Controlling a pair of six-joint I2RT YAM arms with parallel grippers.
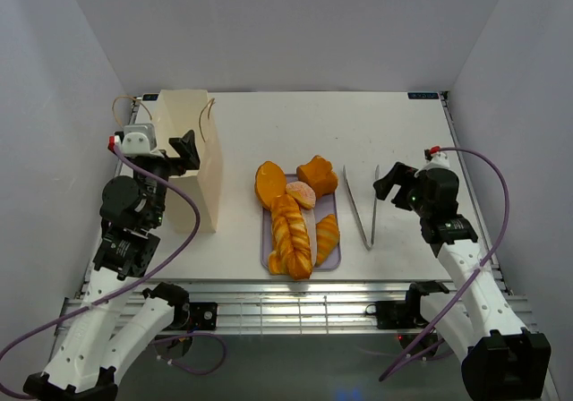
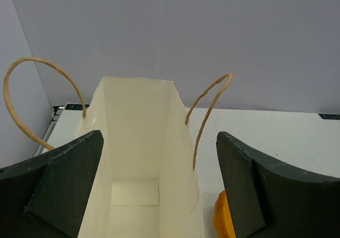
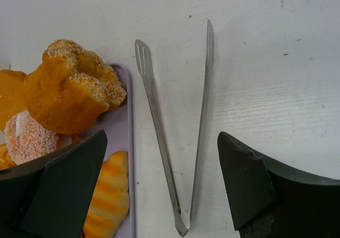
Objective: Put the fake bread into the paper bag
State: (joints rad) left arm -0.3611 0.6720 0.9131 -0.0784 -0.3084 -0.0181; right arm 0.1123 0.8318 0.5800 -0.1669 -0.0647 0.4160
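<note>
The left gripper (image 1: 185, 148) hangs with its jaws spread wide and nothing between them. Straight beneath and ahead of it stands the paper bag (image 2: 138, 142), mouth open, with one cord handle looped up on each side of the fingers. The bag looks thin and light, so a nudge against its wall could probably fold or tip it. It likely wants steadying at the rim rather than squeezing.

Off to that gripper's right, and to the left of the right gripper (image 1: 394, 186), the bread (image 1: 291, 222) is heaped on a lilac tray (image 1: 265, 240) on the table (image 1: 376, 132), none of it in the bag. The pieces look glossy and light, probably firm but slippery. The long braided loaf (image 1: 292, 231) seems best pinched across its narrow middle, and the lumpy sugared bun (image 3: 71, 86) across its flatter flanks.

Directly under the right gripper lie metal tongs (image 3: 159, 137), tips pointing away. Its jaws are also wide apart and empty.
</note>
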